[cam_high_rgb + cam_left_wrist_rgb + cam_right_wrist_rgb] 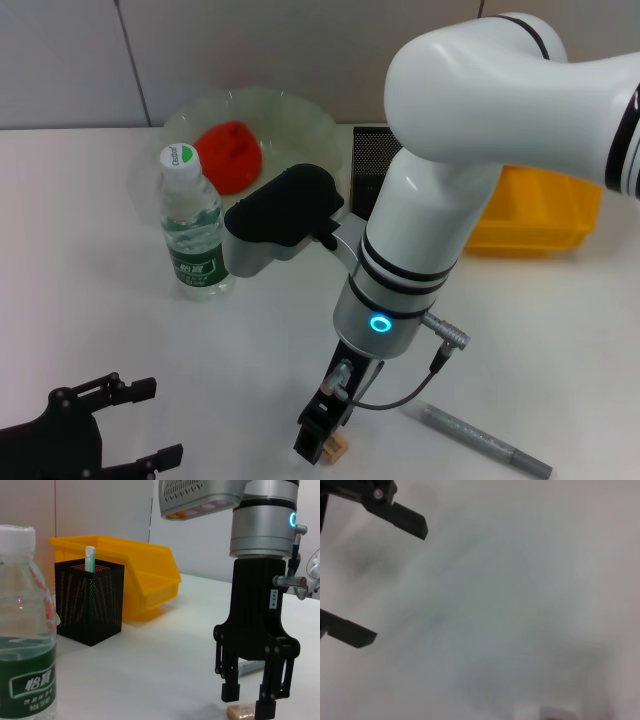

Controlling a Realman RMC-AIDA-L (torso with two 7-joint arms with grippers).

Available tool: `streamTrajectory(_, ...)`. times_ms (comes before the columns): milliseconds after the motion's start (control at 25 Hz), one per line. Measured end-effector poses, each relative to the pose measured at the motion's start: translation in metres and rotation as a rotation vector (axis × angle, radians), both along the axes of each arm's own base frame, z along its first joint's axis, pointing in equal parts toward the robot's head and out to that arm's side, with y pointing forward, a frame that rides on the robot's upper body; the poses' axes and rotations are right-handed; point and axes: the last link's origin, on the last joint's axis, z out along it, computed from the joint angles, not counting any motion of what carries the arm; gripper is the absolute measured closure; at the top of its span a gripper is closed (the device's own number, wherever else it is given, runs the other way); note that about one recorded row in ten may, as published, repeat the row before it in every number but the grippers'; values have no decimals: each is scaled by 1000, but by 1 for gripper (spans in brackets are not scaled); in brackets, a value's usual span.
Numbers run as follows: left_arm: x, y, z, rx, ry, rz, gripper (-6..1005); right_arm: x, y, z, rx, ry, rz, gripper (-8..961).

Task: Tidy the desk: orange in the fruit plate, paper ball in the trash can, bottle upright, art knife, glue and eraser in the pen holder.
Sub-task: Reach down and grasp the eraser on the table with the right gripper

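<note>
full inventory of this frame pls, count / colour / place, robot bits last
orange: 1, red-orange, inside the fruit plate
fruit plate: 1, pale green, far side of desk
bottle: 1, clear with green label and white cap, upright in front of the plate
pen holder: 1, black mesh, beside the trash can, a stick-shaped item inside
trash can: 1, yellow, far right
eraser: 1, tan, under the right end effector
grey pen-like tool: 1, near right
right end effector: black, open, straddling the eraser
left end effector: black, open, near left
</note>
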Motion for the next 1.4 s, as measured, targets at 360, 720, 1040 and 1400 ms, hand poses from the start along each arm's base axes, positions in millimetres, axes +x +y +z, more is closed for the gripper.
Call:
streamTrajectory(360,-2,-2,0,3,3,4,200,-1,0,-1,2,8,6,431)
streamTrajectory(720,-2,-1,0,6,7,6,200,0,0,-2,3,5,11,437)
streamTrajectory(1040,-3,-2,-1,5,5,9,200,1,-2,-4,0,8,10,635)
streamTrajectory(1400,-3,-2,-2,9,8,6,200,1,-5,-5,-15,0,19,627)
